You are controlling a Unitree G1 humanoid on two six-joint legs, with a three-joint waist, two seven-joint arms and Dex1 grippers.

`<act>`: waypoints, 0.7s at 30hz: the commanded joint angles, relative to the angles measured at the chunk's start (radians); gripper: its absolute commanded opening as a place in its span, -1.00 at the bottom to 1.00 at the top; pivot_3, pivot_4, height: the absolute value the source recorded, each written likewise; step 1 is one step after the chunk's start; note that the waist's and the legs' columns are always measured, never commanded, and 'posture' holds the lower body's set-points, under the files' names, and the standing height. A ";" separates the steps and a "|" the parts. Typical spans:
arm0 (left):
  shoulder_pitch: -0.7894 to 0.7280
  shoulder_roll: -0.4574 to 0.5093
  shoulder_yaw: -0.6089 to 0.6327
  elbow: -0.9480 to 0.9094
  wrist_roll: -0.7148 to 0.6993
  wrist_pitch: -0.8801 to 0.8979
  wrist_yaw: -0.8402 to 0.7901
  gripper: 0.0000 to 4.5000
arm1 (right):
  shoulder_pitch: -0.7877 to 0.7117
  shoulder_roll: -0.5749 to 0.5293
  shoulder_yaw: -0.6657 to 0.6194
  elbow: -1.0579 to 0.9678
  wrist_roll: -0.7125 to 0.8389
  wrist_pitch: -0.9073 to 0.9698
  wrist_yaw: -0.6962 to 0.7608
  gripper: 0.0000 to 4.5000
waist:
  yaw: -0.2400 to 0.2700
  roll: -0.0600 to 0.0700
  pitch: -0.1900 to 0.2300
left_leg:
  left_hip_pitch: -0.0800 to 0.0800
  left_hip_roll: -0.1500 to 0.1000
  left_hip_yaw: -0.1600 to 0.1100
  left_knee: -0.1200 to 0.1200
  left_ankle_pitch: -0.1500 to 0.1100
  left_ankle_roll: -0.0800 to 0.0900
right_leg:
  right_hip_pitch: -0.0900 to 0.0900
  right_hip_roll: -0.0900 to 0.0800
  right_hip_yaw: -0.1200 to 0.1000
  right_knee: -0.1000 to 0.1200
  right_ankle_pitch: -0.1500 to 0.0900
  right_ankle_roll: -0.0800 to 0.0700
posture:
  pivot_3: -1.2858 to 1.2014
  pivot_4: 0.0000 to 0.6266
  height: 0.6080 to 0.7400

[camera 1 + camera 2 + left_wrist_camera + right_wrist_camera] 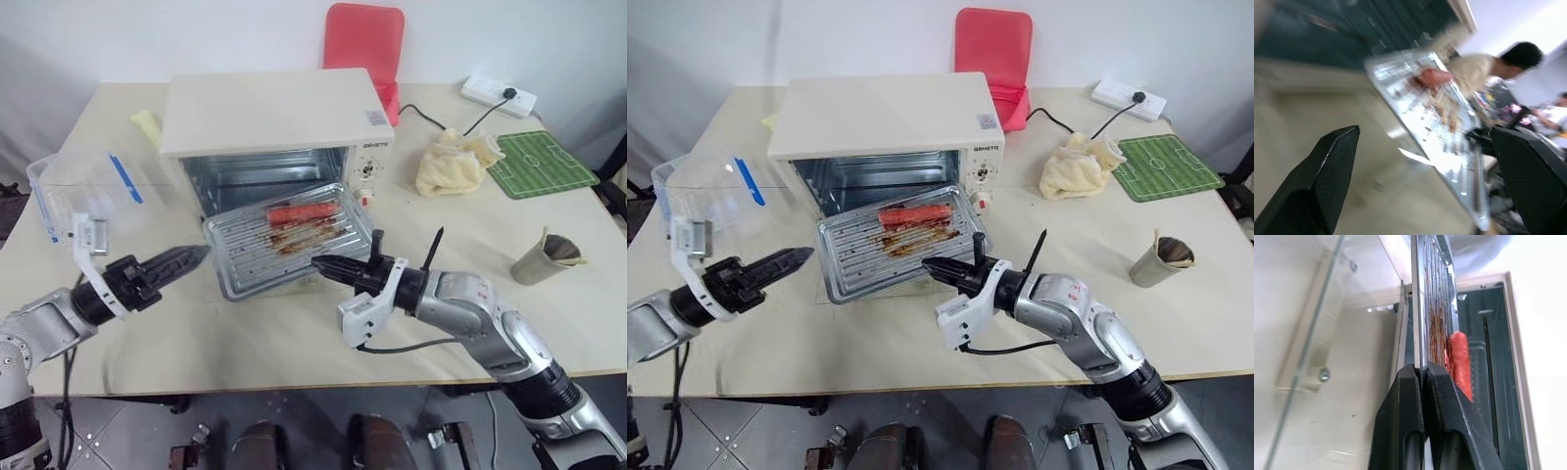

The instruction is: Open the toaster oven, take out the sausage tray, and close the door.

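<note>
- So, my right end effector (321,263) is pinched tight on the near edge of the sausage tray (286,240). In the right wrist view the rim sits sandwiched between both fingers.
- The tray is mostly out of the toaster oven (279,137). It hangs over the door (284,279), which lies folded down flat toward me, with the tray's far end just at the oven mouth.
- The tray's long axis runs left to right and is skewed a bit, far-right corner up toward the knobs. One red sausage (304,211) lies along that same axis near the far edge.
- My left end effector (196,257) is wide open with nothing in it. It sits just left of the tray's left end, pointing right at it.
- My guess: the left arm is the nearer one for that free left edge, so it could steady the tray while the right pulls it toward the bare tabletop (294,333) near me.
- The door still needs shutting after that.
</note>
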 commanded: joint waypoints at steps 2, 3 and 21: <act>-0.031 0.000 -0.058 0.000 -0.149 0.039 0.106 1.00 | 0.017 -0.022 -0.051 -0.089 0.044 -0.011 0.010 -0.99 | 0.000 0.000 0.000 | 0.000 0.000 0.000 0.000 0.000 0.000 | 0.000 0.000 0.000 0.000 0.000 0.000 | 0.03 -0.52 1.00; -0.035 -0.004 -0.072 0.005 -0.168 0.038 0.124 1.00 | 0.022 -0.025 -0.055 -0.094 0.047 -0.009 0.013 -0.99 | 0.000 0.000 0.000 | 0.000 0.000 0.000 0.000 0.000 0.000 | 0.000 0.000 0.000 0.000 0.000 0.000 | 0.03 -0.52 1.00; -0.021 0.003 -0.209 0.077 -0.389 -0.014 0.327 -0.22 | 0.089 -0.028 -0.091 -0.165 0.086 0.026 0.067 -1.00 | 0.001 0.000 0.000 | 0.000 -0.001 0.001 0.000 0.001 0.000 | 0.000 0.001 0.002 -0.001 0.000 0.000 | 0.03 -0.52 1.00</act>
